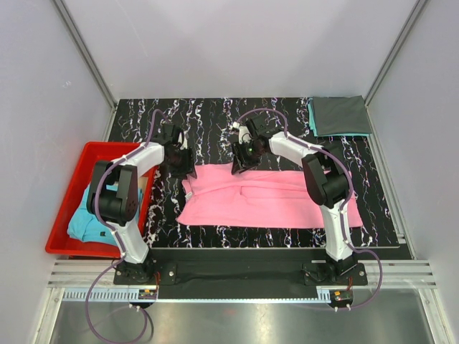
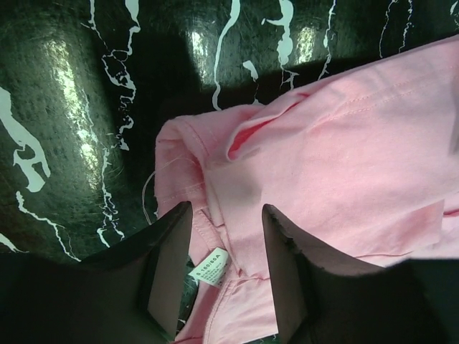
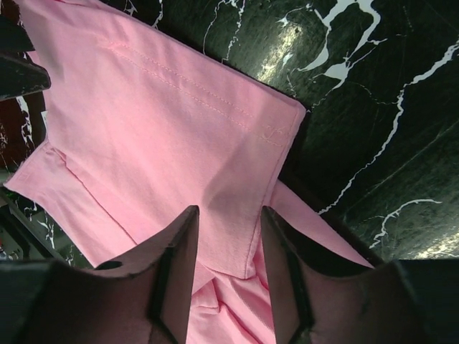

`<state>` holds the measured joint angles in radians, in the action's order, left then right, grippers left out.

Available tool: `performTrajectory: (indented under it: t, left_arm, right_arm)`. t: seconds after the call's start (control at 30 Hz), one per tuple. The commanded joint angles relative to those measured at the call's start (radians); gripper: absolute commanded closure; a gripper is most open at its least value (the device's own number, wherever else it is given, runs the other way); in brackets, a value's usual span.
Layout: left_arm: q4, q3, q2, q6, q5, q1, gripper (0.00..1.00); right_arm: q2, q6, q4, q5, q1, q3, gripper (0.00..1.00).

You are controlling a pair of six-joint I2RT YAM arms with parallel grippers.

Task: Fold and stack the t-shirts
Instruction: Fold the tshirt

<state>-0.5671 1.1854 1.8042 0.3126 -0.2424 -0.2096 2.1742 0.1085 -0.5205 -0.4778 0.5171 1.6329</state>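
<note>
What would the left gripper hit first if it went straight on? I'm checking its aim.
The left gripper would likely meet the pink t-shirt: its collar edge with the white label lies between the fingers; depth unclear.
</note>
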Motion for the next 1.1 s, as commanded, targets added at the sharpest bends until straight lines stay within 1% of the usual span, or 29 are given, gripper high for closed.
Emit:
performTrajectory:
  t: [0.0, 0.1, 0.17, 0.23, 0.27, 0.3, 0.33, 0.37, 0.4, 0.43, 0.47, 0.5, 0.63, 0.73, 0.83, 0.97, 1.0, 1.07]
  left_arm:
    - [0.047, 0.036, 0.004, -0.010, -0.029, -0.002, 0.53]
    - [0.073, 0.023, -0.022, -0.012, -0.054, -0.005, 0.59]
    - [0.075, 0.020, -0.031, -0.013, -0.070, -0.007, 0.67]
    - [0.078, 0.019, -0.034, -0.013, -0.084, -0.007, 0.74]
    - [0.079, 0.019, -0.037, -0.012, -0.089, -0.007, 0.83]
    - [0.079, 0.019, -0.039, -0.009, -0.093, -0.007, 0.88]
    - [0.079, 0.017, -0.040, -0.007, -0.098, -0.008, 0.93]
    - [0.075, 0.019, -0.043, -0.006, -0.104, -0.008, 1.00]
    - [0.075, 0.019, -0.045, -0.003, -0.109, -0.008, 1.00]
    - [0.072, 0.020, -0.048, -0.001, -0.115, -0.010, 1.00]
    - [0.067, 0.023, -0.049, 0.002, -0.117, -0.010, 1.00]
    - [0.065, 0.022, -0.051, 0.003, -0.118, -0.010, 1.00]
    - [0.047, 0.014, -0.098, 0.017, -0.132, -0.028, 1.00]
    - [0.026, 0.008, -0.138, 0.002, -0.103, -0.066, 1.00]
    - [0.000, -0.023, -0.190, -0.013, -0.110, -0.097, 1.00]
    - [-0.048, -0.102, -0.264, -0.040, -0.092, -0.135, 1.00]
    - [-0.060, -0.113, -0.267, -0.043, -0.077, -0.139, 0.99]
    - [-0.063, -0.153, -0.278, -0.046, -0.049, -0.142, 0.90]
  right_arm:
    - [0.001, -0.001, 0.027, -0.044, 0.011, 0.033, 0.55]
    - [0.003, 0.002, 0.034, -0.056, 0.011, 0.031, 0.55]
    - [0.004, 0.002, 0.034, -0.064, 0.011, 0.033, 0.55]
    - [0.004, 0.003, 0.039, -0.071, 0.011, 0.031, 0.58]
    - [0.004, 0.005, 0.040, -0.076, 0.011, 0.031, 0.62]
    - [0.004, 0.007, 0.042, -0.084, 0.011, 0.031, 0.71]
    - [-0.001, 0.007, 0.040, -0.088, 0.011, 0.031, 0.76]
    - [-0.004, 0.007, 0.040, -0.093, 0.011, 0.028, 0.81]
    - [-0.008, 0.007, 0.043, -0.096, 0.011, 0.025, 0.86]
    - [-0.020, 0.007, 0.048, -0.099, 0.011, 0.016, 0.93]
    - [-0.027, 0.003, 0.053, -0.104, 0.012, 0.012, 0.98]
    - [-0.031, 0.003, 0.054, -0.105, 0.011, 0.007, 1.00]
    - [-0.069, -0.006, 0.053, -0.102, 0.011, -0.019, 1.00]
    - [-0.112, -0.004, 0.057, -0.071, 0.011, -0.053, 1.00]
    - [-0.171, 0.010, 0.060, -0.009, 0.011, -0.074, 0.96]
    - [-0.264, 0.049, 0.073, 0.041, 0.000, -0.134, 0.87]
    - [-0.305, 0.068, 0.073, 0.039, -0.003, -0.146, 0.80]
    - [-0.339, 0.074, 0.076, 0.042, -0.006, -0.169, 0.74]
